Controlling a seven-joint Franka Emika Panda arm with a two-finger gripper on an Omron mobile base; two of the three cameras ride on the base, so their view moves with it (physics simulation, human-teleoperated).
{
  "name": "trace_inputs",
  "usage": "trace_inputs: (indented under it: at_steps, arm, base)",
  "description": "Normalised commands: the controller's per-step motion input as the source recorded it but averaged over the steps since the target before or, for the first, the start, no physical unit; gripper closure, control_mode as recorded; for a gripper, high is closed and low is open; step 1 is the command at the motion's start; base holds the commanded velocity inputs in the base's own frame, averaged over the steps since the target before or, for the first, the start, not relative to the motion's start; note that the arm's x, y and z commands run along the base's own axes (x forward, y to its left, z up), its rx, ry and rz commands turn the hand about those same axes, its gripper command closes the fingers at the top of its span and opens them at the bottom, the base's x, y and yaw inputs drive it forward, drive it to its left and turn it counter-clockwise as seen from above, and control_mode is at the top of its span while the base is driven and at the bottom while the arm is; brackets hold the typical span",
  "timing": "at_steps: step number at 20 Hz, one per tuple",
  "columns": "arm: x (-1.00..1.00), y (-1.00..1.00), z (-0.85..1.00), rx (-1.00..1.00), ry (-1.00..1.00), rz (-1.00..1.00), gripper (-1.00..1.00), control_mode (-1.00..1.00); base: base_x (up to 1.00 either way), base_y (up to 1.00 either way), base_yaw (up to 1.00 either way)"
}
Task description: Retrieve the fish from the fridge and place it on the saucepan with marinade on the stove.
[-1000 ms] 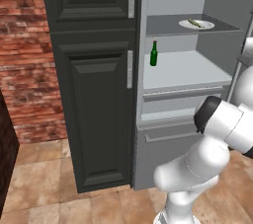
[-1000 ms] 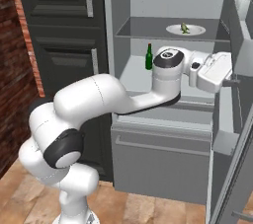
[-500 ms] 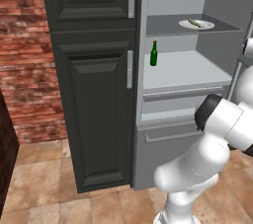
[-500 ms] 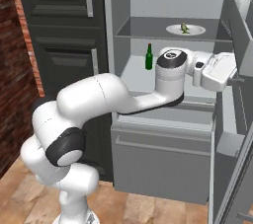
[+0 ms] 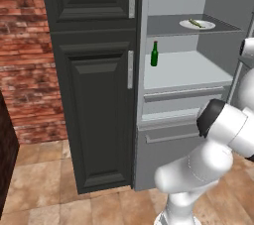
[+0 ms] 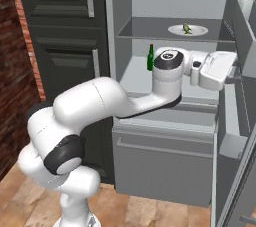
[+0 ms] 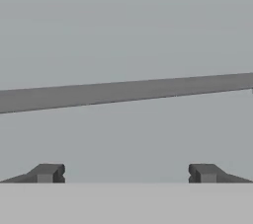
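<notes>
Left base view: open fridge (image 5: 188, 70) beside dark panelled cabinet (image 5: 94, 80), upper shelf carrying white plate (image 5: 197, 24) with fish (image 5: 196, 23) lying flat on it, long axis running from rear left toward front right; lower shelf holding upright green bottle (image 5: 154, 53) near its left wall. Right base view: gripper (image 6: 235, 73) level with lower shelf, below and right of plate, well apart from fish. Hand view: fingertips (image 7: 47, 172) spread wide, holding nothing.
</notes>
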Motion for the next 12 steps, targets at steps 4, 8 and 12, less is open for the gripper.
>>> trace_inputs:
  at_steps: [4, 8, 12]
  arm:
    - [-0.01, 0.30, 0.16, 0.01, 0.04, 0.18, -1.00, -1.00]
    - [-0.19, 0.50, 0.16, 0.00, 0.08, 0.16, -1.00, -1.00]
    - [-0.33, 0.80, 0.11, 0.00, 0.13, 0.13, -1.00, -1.00]
  base:
    - [0.00, 0.00, 0.00]
    - [0.00, 0.00, 0.00]
    - [0.00, 0.00, 0.00]
